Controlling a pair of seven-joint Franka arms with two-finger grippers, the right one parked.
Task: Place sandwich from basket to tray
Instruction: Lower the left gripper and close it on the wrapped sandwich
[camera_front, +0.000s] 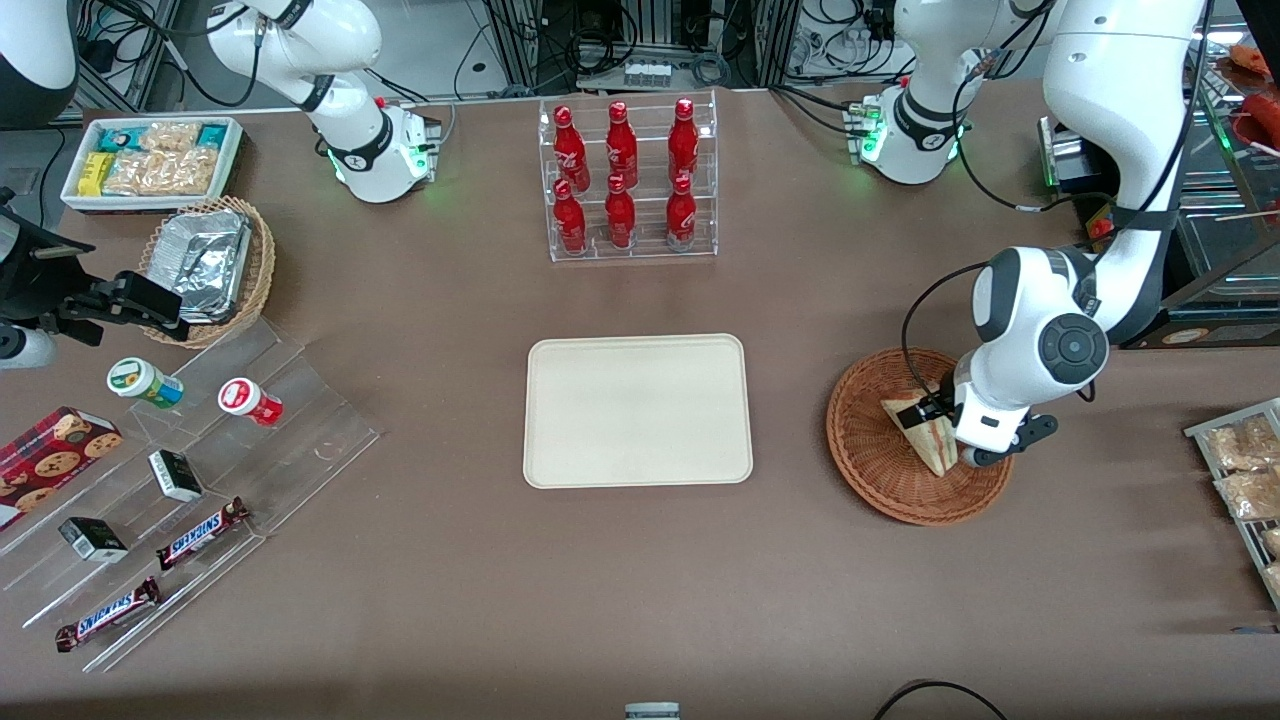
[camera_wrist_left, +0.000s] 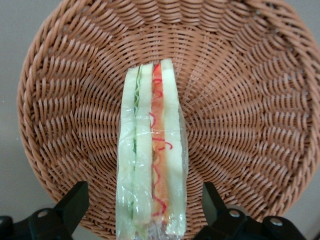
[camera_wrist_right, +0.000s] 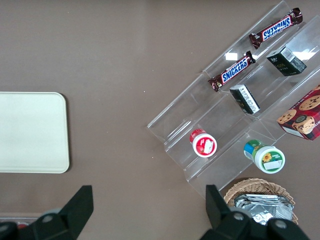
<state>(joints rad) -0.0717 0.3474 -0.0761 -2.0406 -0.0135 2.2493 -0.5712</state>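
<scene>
The sandwich (camera_wrist_left: 151, 150) lies in the basket (camera_front: 868, 442), cut edge up toward my wrist camera. I see my gripper (camera_wrist_left: 145, 210) low over it, fingers (camera_wrist_left: 75, 202) spread on either side with gaps to the bread. Bare table separates basket from tray (camera_front: 637, 410).

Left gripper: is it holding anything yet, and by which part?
Nothing is held. The gripper is open over the basket, one finger on each side of the sandwich, straddling its bread faces without touching.
</scene>
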